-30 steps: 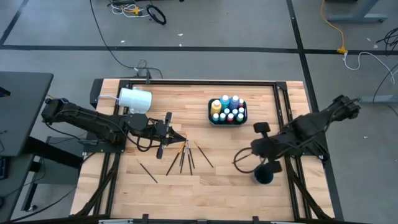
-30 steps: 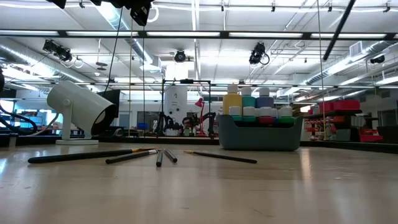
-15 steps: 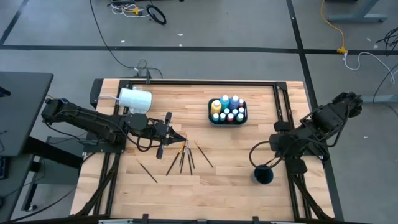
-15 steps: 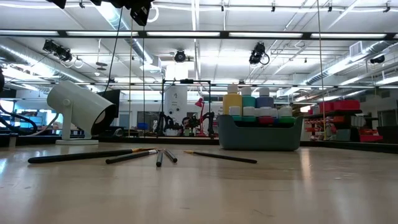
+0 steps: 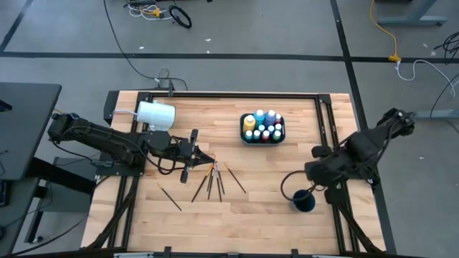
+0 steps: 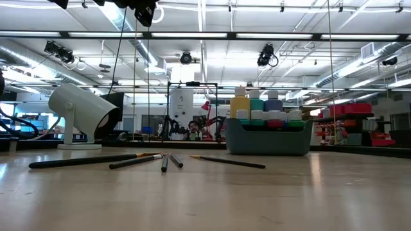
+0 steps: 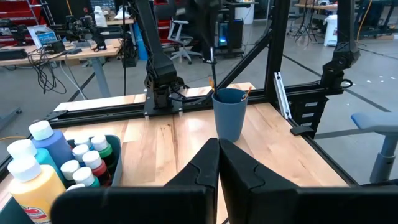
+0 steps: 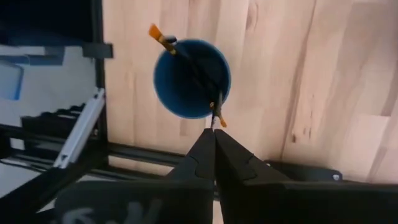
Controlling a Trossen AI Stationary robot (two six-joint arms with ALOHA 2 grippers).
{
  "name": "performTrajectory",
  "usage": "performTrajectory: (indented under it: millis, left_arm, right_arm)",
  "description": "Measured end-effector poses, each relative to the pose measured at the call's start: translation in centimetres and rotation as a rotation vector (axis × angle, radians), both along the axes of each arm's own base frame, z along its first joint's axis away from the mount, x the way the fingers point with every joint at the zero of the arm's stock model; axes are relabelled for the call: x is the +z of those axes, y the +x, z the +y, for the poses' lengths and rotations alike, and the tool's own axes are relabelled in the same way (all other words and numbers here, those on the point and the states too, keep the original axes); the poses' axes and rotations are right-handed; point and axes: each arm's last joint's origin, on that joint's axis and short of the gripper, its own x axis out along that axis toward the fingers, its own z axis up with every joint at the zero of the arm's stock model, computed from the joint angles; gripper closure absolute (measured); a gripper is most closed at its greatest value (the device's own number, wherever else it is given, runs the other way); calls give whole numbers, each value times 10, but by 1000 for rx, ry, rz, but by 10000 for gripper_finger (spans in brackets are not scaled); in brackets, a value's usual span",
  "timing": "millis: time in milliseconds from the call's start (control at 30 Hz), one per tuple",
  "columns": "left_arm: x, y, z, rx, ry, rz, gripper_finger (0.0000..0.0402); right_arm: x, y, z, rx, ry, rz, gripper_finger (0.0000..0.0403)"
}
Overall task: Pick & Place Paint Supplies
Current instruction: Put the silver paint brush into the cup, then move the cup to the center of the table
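Several thin dark-handled brushes [image 5: 212, 179] lie flat on the wooden table near its middle, and one more brush [image 5: 171, 198] lies apart toward the near left. Small paint bottles [image 5: 263, 126] with pale caps stand in a dark tray [image 5: 242, 130]. A blue cup [image 5: 303, 202] at the near right holds two brushes [image 8: 186, 62] that lean on its rim. My right gripper [image 8: 214, 134] hangs shut above the cup, pointing down. My left gripper [image 5: 206, 157] is shut and level just left of the loose brushes, above the table.
A large white cup-shaped thing [image 5: 155, 115] lies on its side at the far left on a small stand. Black frame rails [image 5: 326, 115] run along the table's edges. Bare wood lies between the brushes and the blue cup.
My right gripper has swung a little toward the table's right edge and tipped from a slant to point steeply down over the blue cup, rolling as it went. It has stayed shut. The brushes, bottles and my left arm have kept still.
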Motion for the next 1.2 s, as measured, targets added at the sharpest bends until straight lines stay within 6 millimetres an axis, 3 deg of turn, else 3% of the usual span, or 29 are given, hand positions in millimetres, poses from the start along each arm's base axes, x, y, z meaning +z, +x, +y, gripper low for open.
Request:
performTrajectory:
  millis: [300, 500, 800, 1200]
  left_arm:
    - [0, 0, 0, 0, 0, 0, 386]
    - [0, 0, 0, 0, 0, 0, 386]
    - [0, 0, 0, 0, 0, 0, 386]
    - [0, 0, 0, 0, 0, 0, 386]
  right_arm:
    - [-54, 19, 11, 21, 39, -26, 403]
    - [-79, 19, 12, 25, 24, 14, 398]
    - [-91, 22, 12, 20, 12, -15, 374]
    - [-93, 30, 1, -40, -94, -77, 357]
